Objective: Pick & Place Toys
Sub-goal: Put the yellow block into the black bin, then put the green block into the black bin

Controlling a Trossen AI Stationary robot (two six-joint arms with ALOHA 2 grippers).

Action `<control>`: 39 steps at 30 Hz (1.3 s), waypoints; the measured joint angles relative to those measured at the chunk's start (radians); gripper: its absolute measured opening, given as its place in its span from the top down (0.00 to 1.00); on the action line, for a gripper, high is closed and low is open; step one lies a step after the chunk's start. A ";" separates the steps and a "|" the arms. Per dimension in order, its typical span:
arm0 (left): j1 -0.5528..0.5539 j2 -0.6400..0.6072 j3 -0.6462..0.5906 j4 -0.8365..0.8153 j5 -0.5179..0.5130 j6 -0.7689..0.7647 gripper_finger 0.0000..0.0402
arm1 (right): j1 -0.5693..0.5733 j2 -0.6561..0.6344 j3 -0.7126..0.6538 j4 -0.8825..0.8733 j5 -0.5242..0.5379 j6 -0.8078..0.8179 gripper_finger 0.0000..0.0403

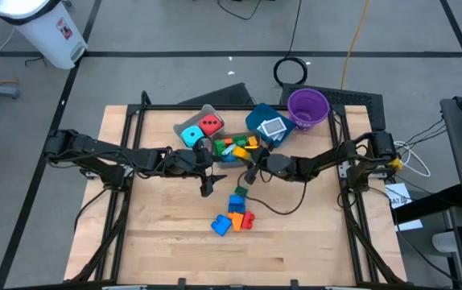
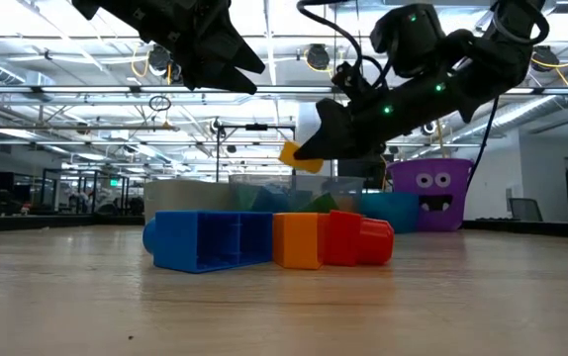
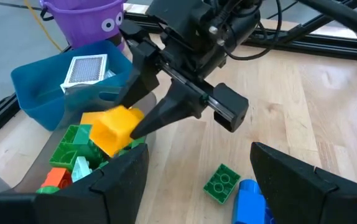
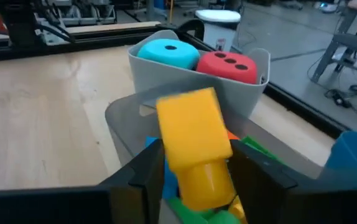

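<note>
Jaws of the right gripper (image 3: 142, 115) were pinched on a yellow brick (image 4: 194, 142) above the dark bin (image 4: 124, 115); the left gripper (image 3: 197, 180) was held spread nearby.

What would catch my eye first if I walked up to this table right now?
Probably the yellow brick pinched in the right end effector, held above a bin of mixed bricks at the table's far side. Next to it, a grey bin holds a cyan cube and a red cube, and a purple cup with a cartoon face stands at the back right.
</note>
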 joint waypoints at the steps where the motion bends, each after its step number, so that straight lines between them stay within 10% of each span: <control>1: 0.000 0.000 0.000 0.000 0.000 0.000 0.29 | -0.003 0.000 0.000 -0.005 -0.003 0.010 0.60; 8: 0.000 0.000 0.000 0.000 0.000 0.000 0.29 | -0.006 0.000 0.000 -0.006 -0.020 0.003 0.41; 19: 0.000 0.000 0.000 0.000 0.000 0.002 0.29 | 0.122 0.000 0.014 0.132 -0.350 -0.026 0.35; 29: 0.000 0.000 0.000 0.000 0.000 0.000 0.29 | 0.282 0.031 0.268 -0.578 -0.302 -0.016 0.38; 39: 0.000 0.000 0.000 -0.002 0.000 -0.002 0.29 | 0.199 0.089 0.272 -0.660 -0.434 0.091 0.45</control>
